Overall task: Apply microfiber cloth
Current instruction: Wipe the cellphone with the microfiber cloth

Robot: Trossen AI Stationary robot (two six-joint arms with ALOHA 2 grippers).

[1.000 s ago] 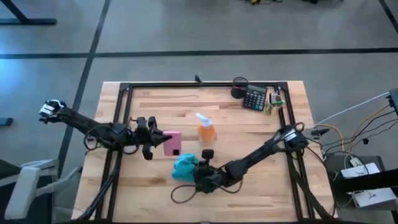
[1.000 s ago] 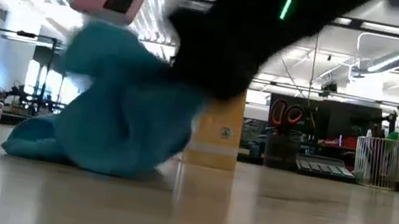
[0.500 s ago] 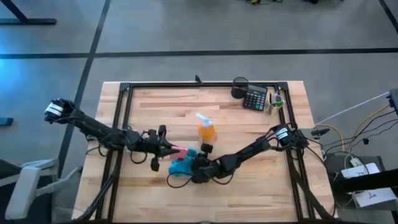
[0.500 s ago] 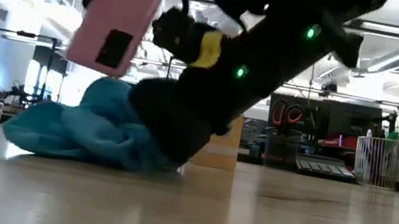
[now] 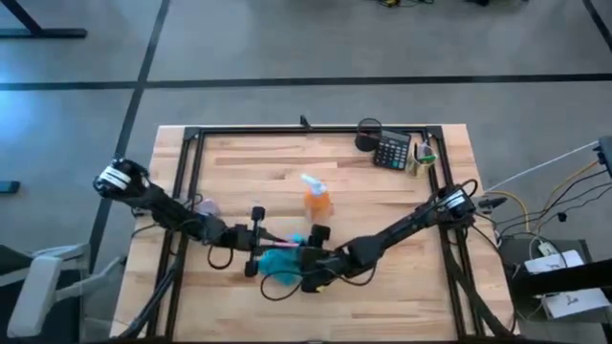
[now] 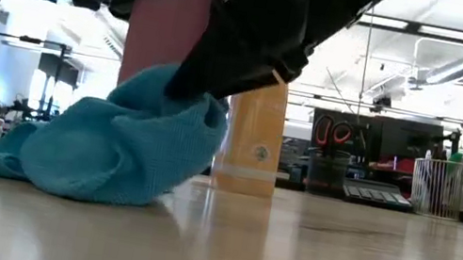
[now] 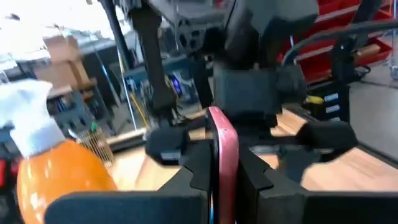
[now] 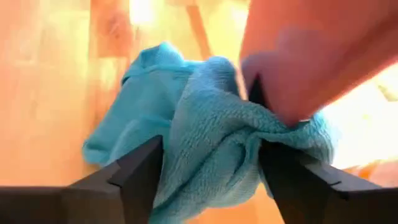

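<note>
Cloth (image 6: 109, 147) hides pink slab's (image 6: 173, 19) lower edge.

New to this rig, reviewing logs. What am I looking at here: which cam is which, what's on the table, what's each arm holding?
It is a table robot with two dark arms, each ending in a two-finger gripper. One camera looks straight down on the wooden table, one sits at table-top height looking across it, and one rides on each wrist.

The left gripper is shut on a pink phone-like slab, held on edge. The right gripper is shut on the microfiber cloth, a crumpled turquoise cloth bunched against the slab, with its lower folds resting on the table.

Also on the table: an orange spray bottle just behind the grippers, and a calculator and a dark cup at the far edge. Some small items beside the calculator are too small to identify.
</note>
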